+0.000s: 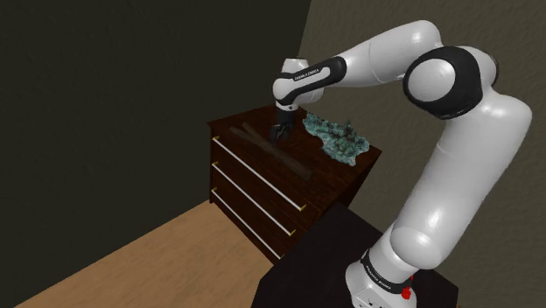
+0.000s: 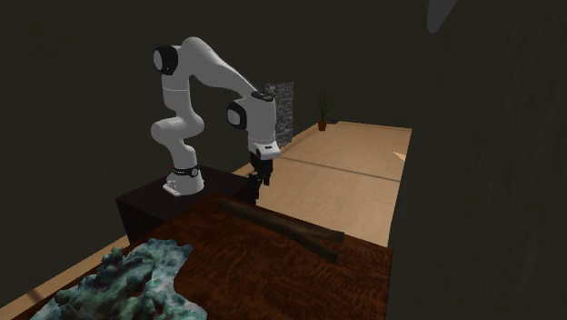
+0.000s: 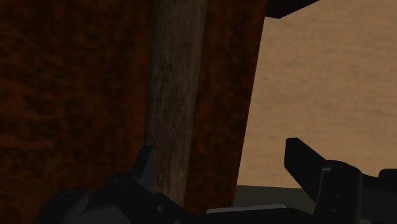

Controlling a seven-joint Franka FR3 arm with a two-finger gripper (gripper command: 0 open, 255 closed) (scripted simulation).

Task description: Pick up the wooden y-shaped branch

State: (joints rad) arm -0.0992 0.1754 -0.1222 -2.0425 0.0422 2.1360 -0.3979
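A dark brown branch (image 1: pixel 273 150) lies along the front of the dark wooden dresser top (image 1: pixel 337 178). In the second exterior view the branch (image 2: pixel 282 223) runs slantwise across the top (image 2: pixel 273 277), forking at its right end. My black gripper (image 1: pixel 279 133) hangs low over the branch's end nearest the arm (image 2: pixel 257 180). In the wrist view the gripper (image 3: pixel 221 153) is open. The branch (image 3: pixel 175 95) runs close beside one finger (image 3: pixel 145 167), and the other finger (image 3: pixel 304 159) hangs past the dresser's edge over the floor. Nothing is clasped.
A lumpy teal-green rock-like piece (image 1: pixel 337 138) sits on the dresser behind the branch (image 2: pixel 136 277). The dresser has three drawers (image 1: pixel 254 194) facing a wooden floor (image 1: pixel 149 262). My dark stand (image 2: pixel 154 205) adjoins the dresser. Dark walls close in behind.
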